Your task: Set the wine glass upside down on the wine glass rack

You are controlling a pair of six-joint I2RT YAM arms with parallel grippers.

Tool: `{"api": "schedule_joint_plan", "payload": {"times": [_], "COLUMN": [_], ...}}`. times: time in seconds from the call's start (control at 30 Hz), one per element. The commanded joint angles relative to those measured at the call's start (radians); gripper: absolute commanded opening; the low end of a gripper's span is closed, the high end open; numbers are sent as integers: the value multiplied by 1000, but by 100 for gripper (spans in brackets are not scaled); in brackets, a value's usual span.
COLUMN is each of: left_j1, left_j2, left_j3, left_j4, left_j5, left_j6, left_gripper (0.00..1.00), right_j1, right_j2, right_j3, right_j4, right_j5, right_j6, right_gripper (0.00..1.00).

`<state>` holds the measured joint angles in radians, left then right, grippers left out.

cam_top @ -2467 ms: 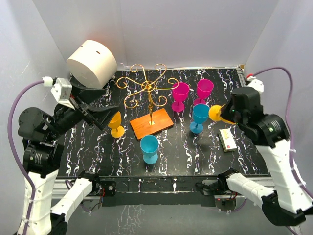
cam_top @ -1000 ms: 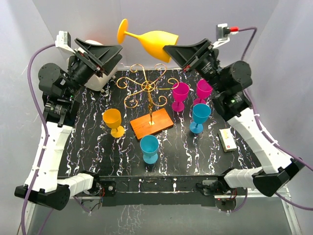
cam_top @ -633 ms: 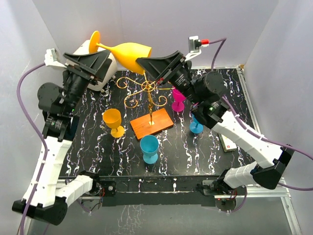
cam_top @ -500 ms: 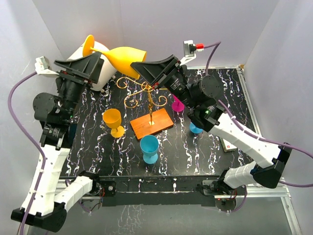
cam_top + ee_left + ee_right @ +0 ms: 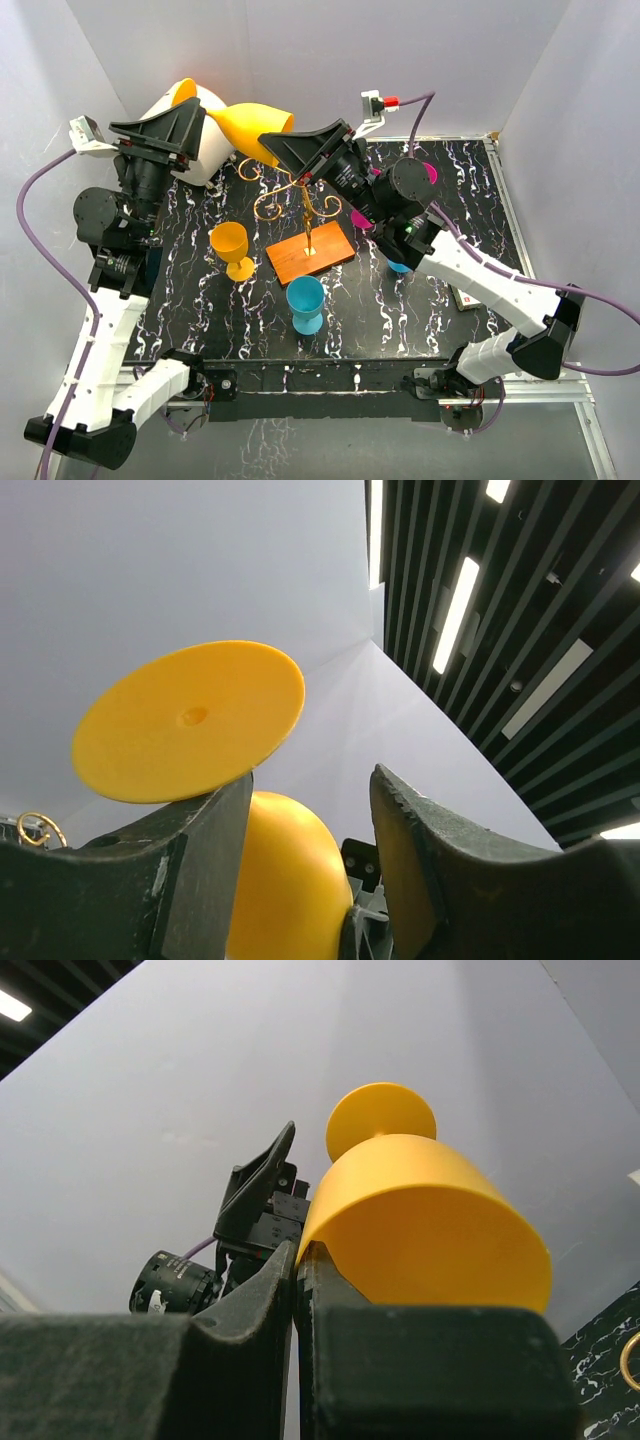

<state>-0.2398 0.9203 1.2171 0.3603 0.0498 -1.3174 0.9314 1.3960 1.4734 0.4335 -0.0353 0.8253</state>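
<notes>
A yellow wine glass (image 5: 255,122) lies on its side in the air above the wine glass rack (image 5: 300,182), a gold wire stand on an orange-brown base (image 5: 311,252). My right gripper (image 5: 266,144) is shut on the bowl's rim (image 5: 430,1210), one finger inside and one outside. My left gripper (image 5: 198,110) straddles the stem end, jaws partly apart. In the left wrist view the foot disc (image 5: 190,720) sits over the left finger and a gap shows between the bowl (image 5: 290,880) and the right finger. The stem itself is hidden.
On the black marbled table (image 5: 400,320) stand another yellow glass (image 5: 232,248) and a blue glass (image 5: 305,303). Magenta glasses (image 5: 430,172) and another blue one sit partly behind my right arm. A white cylinder (image 5: 215,150) lies at the back left.
Both arms carried the yellow glass leftward and higher, tilting its foot up to the left. The left jaws narrowed around the stem end. The right grip on the rim held.
</notes>
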Motion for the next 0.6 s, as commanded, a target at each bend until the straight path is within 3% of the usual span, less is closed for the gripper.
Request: {"api": "schedule_joint_plan", "payload": {"times": [0.0,0.2,0.57], "left_j1": [-2,-2,-2], "left_j2": [-13,-52,-51], "left_j3": [-9,-10,-10], "left_j4": [36,-161,-185], "left_j5": [-20,-117,-129], "left_j6": [-6,-42,-44], "left_gripper": [49,57,67], "right_j1": [7,7,23], "right_j2": [-11,0,29], "right_j3": [-1,7,19], "right_j4": [92,99,71], "right_j5": [-33,-8,22], "right_j6": [12,6,41], "right_gripper": [0,0,0]}}
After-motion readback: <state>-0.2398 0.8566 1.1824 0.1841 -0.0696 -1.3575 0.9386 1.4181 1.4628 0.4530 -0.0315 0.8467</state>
